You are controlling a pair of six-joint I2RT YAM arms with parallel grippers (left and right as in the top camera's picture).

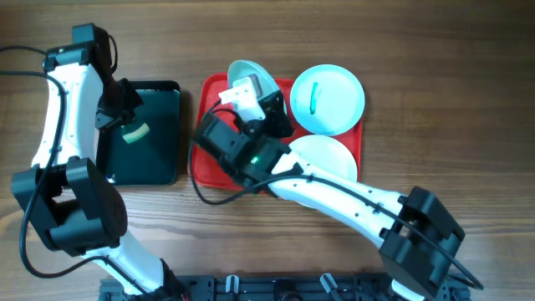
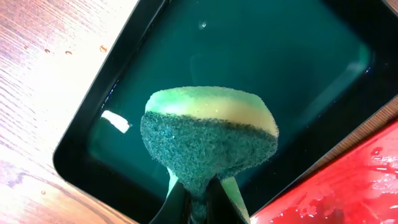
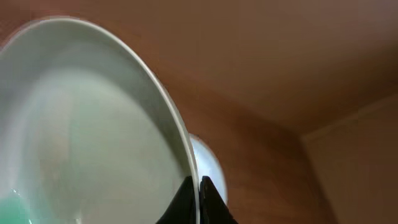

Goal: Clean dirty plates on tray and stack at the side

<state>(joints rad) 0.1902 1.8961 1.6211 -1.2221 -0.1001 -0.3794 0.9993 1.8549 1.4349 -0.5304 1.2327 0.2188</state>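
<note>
The wooden surface (image 1: 451,50) carries two trays side by side: a dark tray (image 1: 155,163) on the left and the red tray (image 1: 211,90) in the middle.

The right claw (image 3: 199,190) is clamped on the rim of the lifted plate (image 3: 81,124), one finger on each face. It holds this plate tilted on edge above the far-left corner of the red tray. A faint green tinge shows at the plate's low edge in the right wrist view, though it is too blurred to call a smear.

A second plate (image 1: 328,99) lies flat in the far-right corner of the red tray, with a green smear (image 1: 315,96) near its middle. A third plate (image 1: 326,155) lies flat nearer the robot, partly under the right arm, and I cannot tell whether it is marked.

The left claw (image 2: 199,199) is squeezed tight on a sponge (image 2: 208,140), scouring side up, above the water in the dark tray.

This looks like the scrubbing step for the first plate: plate held, sponge wetted, the two well apart. The next move likely calls for the right arm to lay the plate flat in the red tray, where the sponge can then wipe it. Until then the right grip must keep the rim from slipping.
</note>
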